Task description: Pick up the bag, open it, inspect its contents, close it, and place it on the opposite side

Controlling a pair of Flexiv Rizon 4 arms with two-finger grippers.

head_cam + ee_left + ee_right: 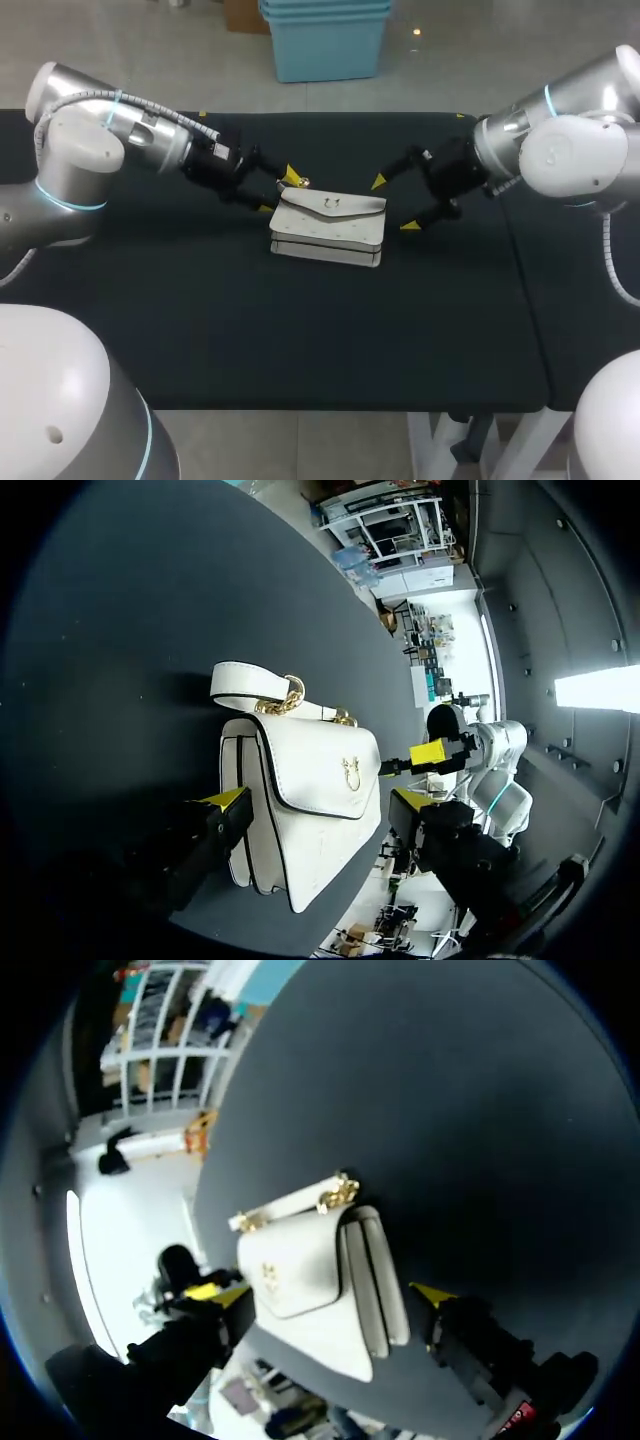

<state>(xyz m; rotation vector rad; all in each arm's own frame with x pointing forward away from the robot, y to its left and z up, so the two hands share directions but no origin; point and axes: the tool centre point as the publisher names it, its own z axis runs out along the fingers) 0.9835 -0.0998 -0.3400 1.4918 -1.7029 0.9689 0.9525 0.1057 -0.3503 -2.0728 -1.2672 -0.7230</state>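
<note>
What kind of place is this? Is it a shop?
Probably a robot lab, not a shop: a left arm and a right arm flank one white bag on a black table.

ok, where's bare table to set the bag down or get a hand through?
Free: the wide strip of table between the bag and the near edge, plus the narrower strip behind the bag toward the far edge. Crowded: the bag's two ends, with the left gripper at one and the right gripper at the other, both open.
</note>
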